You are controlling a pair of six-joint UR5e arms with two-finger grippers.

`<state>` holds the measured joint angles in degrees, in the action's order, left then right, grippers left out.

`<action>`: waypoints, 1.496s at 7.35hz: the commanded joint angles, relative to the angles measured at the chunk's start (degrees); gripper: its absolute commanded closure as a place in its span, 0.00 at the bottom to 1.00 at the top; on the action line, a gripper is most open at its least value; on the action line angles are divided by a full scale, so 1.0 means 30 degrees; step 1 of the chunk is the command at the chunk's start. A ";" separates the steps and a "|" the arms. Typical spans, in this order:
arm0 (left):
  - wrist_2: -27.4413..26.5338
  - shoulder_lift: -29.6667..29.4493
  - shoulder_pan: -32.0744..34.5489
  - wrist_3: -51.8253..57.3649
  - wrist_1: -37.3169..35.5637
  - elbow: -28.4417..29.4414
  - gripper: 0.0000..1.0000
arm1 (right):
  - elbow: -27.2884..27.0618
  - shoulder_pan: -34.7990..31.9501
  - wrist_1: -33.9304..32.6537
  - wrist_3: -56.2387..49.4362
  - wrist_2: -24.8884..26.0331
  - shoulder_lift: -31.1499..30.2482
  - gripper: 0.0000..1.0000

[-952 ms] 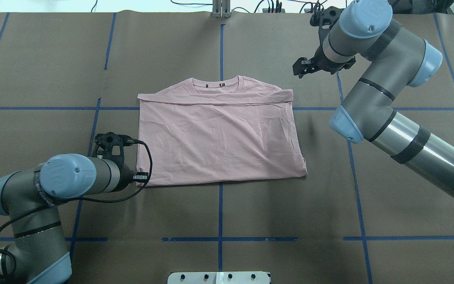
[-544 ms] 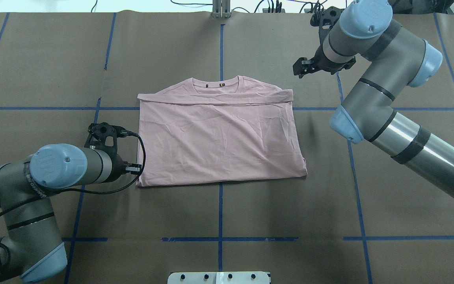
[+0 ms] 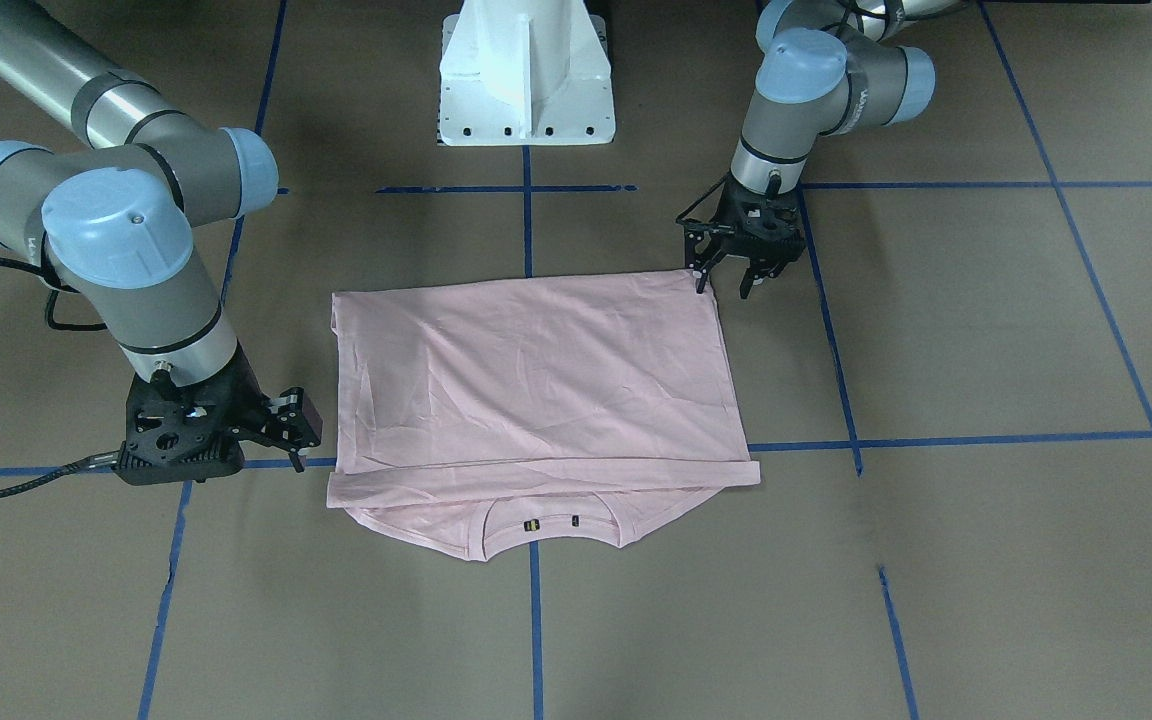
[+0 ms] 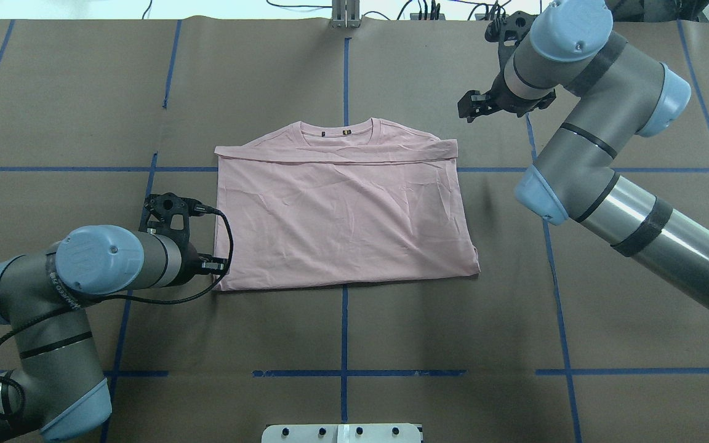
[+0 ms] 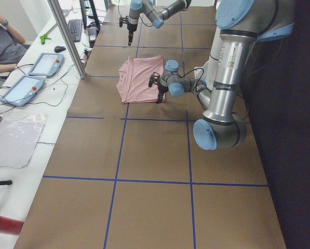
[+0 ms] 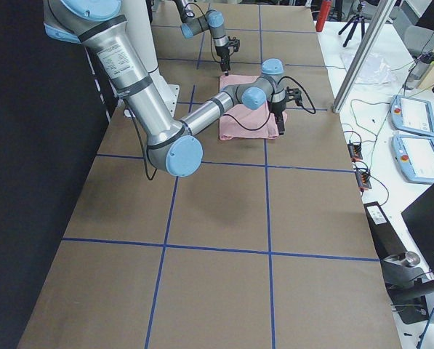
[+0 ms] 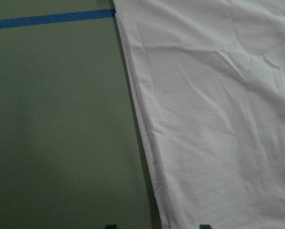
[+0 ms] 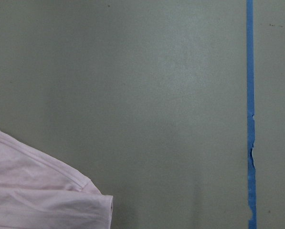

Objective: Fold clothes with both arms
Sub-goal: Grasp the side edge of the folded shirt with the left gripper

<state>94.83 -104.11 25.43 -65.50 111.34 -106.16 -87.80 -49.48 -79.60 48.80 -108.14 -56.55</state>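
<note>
the shirt (image 4: 342,215) lay flat and folded around the middle of the bench (image 4: 637,369), collar (image 4: 345,131) toward the far edge, away from the robot, with the doubled-over body reaching just short of that collar. and there was the left gripper (image 3: 723,288), down at the shirt's corner nearest the robot's edge and the bench's left end, fingers parted, released, gripping nothing. the left wrist view had the two tips either side of the shirt's side edge, though whether they touched cloth i couldn't tell. over on the other side, the right gripper (image 3: 301,440) sat just off the shirt, beside the folded edge near the collar, clear of the cloth, fingers apart too as far as the front view showed, holding nothing. its wrist camera caught only the shirt's corner low on the left, brown paper, and a strip of blue tape (image 8: 250,114). the left arm (image 4: 102,264) bent in from the near left corner, and the right arm (image 4: 582,160) reached in from the right end. the white base (image 3: 524,70) stood at the robot's edge.
</note>
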 commanded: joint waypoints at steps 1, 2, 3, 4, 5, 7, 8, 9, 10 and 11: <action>0.0001 -0.0217 -0.0359 -0.0021 0.0005 0.0112 0.40 | 0.0029 -0.0029 -0.0010 -0.0006 0.0012 -0.0016 0.00; 0.0001 -0.0218 -0.0477 -0.0021 0.0005 0.0083 0.40 | 0.0029 -0.0029 -0.0010 -0.0006 0.0012 -0.0045 0.00; 0.0001 -0.0218 -0.0565 -0.0050 0.0005 0.0083 0.42 | 0.0000 -0.0029 0.0019 -0.0006 0.0012 -0.0103 0.00; 0.0001 -0.0218 -0.0595 -0.0050 0.0005 0.0083 0.49 | 0.0000 -0.0029 0.0019 -0.0035 0.0041 -0.0133 0.00; 0.0001 -0.0218 -0.0798 -0.0050 0.0005 0.0083 0.55 | 0.0000 -0.0029 0.0019 -0.0064 0.0041 -0.0162 0.00; 0.0001 -0.0218 -0.1005 -0.0021 0.0034 0.0054 0.80 | 0.0000 -0.0029 0.0019 -0.0065 0.0041 -0.0163 0.00; 0.0030 -0.0218 -0.1005 0.0037 0.0034 0.0054 1.00 | 0.0000 -0.0029 0.0019 -0.0094 0.0041 -0.0163 0.00; 0.0030 -0.0131 -0.0976 0.0183 0.0005 -0.0120 1.00 | 0.0000 -0.0029 -0.0010 -0.0094 0.0041 -0.0163 0.00; 0.0088 0.0073 -0.0918 0.0300 0.0005 -0.0238 1.00 | 0.0000 -0.0029 0.0019 -0.0094 0.0041 -0.0163 0.00; -0.0027 0.0075 -0.0715 0.1693 0.0005 -0.0210 1.00 | 0.0029 -0.0029 -0.0010 -0.0036 0.0041 -0.0163 0.00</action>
<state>94.95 -104.11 22.77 -63.71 111.37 -106.68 -87.80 -49.57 -79.58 48.56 -108.02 -57.04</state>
